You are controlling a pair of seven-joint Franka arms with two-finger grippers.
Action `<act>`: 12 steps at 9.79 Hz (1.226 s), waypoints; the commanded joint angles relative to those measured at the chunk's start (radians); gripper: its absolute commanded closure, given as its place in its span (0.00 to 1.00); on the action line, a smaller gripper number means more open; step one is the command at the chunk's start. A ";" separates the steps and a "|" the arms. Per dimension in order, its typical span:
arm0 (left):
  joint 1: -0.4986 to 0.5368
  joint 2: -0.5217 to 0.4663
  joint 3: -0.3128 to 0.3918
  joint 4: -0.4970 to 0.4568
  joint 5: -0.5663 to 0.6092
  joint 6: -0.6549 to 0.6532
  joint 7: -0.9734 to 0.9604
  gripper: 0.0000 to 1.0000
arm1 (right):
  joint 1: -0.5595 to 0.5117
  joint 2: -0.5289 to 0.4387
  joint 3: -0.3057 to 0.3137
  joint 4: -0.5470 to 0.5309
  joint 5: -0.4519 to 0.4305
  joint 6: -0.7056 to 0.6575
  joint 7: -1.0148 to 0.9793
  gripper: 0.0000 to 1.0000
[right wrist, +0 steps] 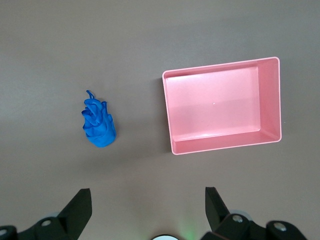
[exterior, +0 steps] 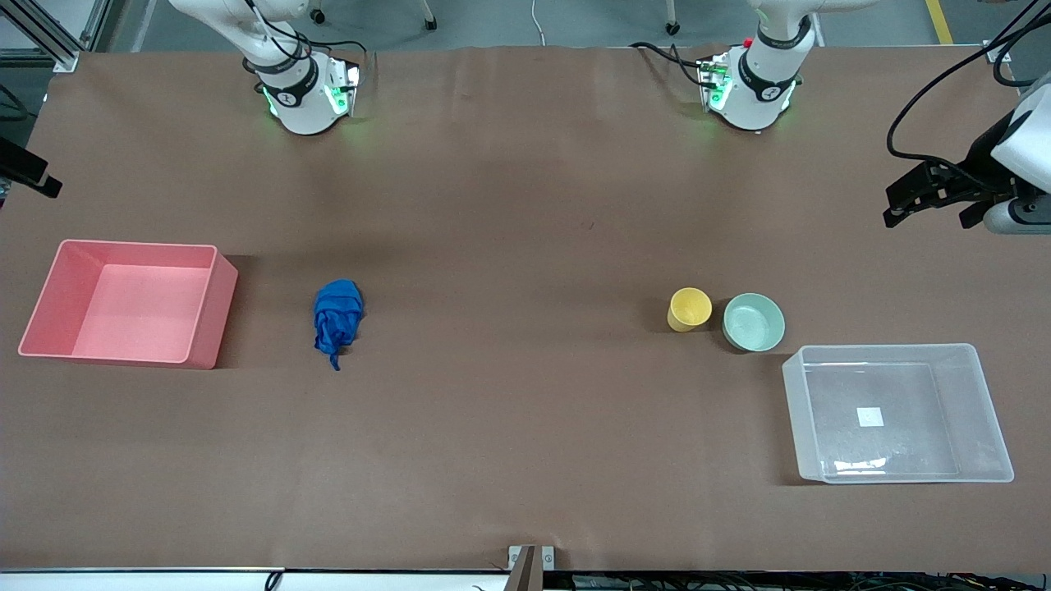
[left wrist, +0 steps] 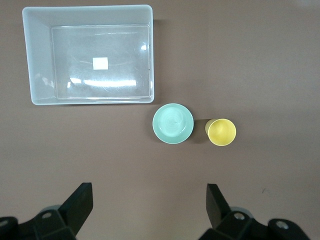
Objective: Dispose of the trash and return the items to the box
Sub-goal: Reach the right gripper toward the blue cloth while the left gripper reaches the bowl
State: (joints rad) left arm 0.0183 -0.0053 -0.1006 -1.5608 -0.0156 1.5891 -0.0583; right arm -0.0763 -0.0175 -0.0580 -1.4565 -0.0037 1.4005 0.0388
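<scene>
The blue trash wad lies on the brown table beside the pink bin; it also shows in the right wrist view. The yellow cup and the mint-green bowl stand side by side, upright, close to the clear box, which holds nothing. The left wrist view shows the cup, the bowl and the box. My left gripper hangs open and empty over the left arm's end of the table. My right gripper hangs open and empty over the right arm's end.
An opaque pink bin with nothing in it stands at the right arm's end of the table; it also shows in the right wrist view. Both arm bases stand along the table edge farthest from the front camera.
</scene>
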 commanded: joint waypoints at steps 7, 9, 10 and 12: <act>0.038 0.042 -0.002 -0.057 -0.009 0.077 0.014 0.00 | 0.006 0.023 0.127 -0.092 -0.019 0.062 0.030 0.00; 0.043 0.056 -0.002 -0.152 -0.009 0.184 0.014 0.02 | 0.009 0.039 0.211 -0.320 -0.019 0.307 0.093 0.00; 0.049 0.057 -0.002 -0.244 -0.009 0.283 0.014 0.02 | 0.015 0.057 0.236 -0.435 -0.019 0.456 0.096 0.00; 0.049 0.103 -0.002 -0.341 -0.009 0.397 0.015 0.02 | 0.030 0.138 0.265 -0.638 -0.021 0.775 0.099 0.00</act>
State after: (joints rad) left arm 0.0602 0.0760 -0.0991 -1.8162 -0.0168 1.9217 -0.0573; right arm -0.0487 0.1039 0.1880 -1.9653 -0.0061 2.0261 0.1206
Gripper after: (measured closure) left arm 0.022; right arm 0.000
